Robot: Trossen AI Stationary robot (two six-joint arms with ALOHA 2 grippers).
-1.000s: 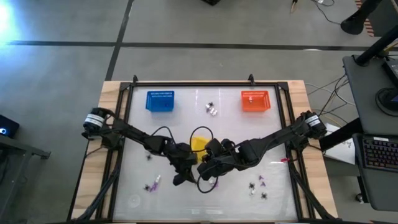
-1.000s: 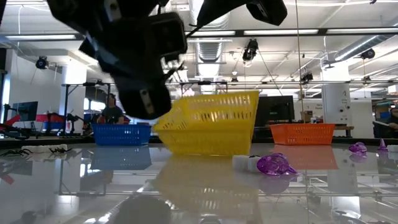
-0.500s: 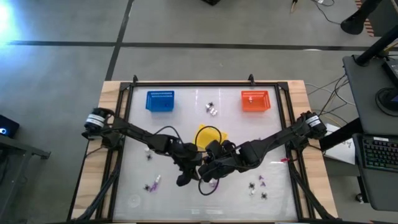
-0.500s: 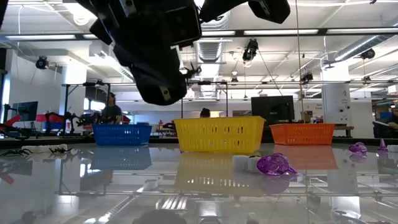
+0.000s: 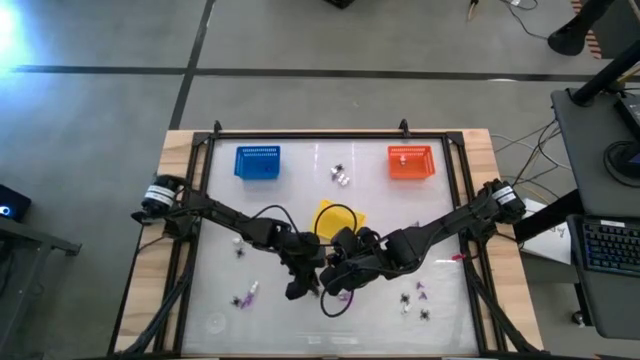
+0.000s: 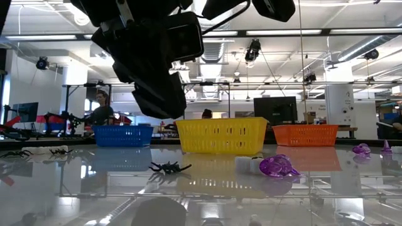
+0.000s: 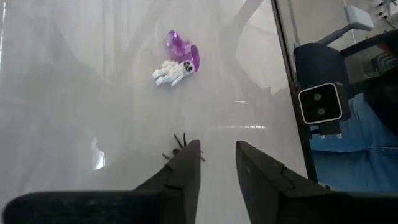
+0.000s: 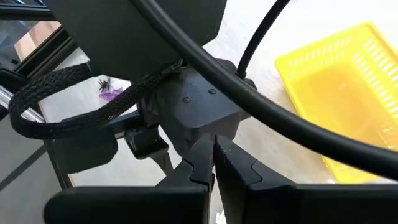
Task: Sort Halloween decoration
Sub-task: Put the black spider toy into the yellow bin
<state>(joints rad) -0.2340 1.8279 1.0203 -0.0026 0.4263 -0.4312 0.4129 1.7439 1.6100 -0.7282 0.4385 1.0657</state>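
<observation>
We see 3 baskets on the glass table (image 5: 225,235): the blue basket (image 5: 257,162) looks empty, the orange basket (image 5: 411,161) holds a small pale piece, and the yellow basket (image 5: 334,218) shows no contents. A black spider (image 6: 169,167) lies flat on the glass, legs splayed, under the left gripper (image 7: 216,163), whose fingers stand parted and empty. The right gripper (image 8: 213,163) is pressed closed, holding nothing. A purple-and-white piece (image 7: 176,60) lies nearby.

Bright overhead light, glare on tabletop (image 6: 326,188)
</observation>
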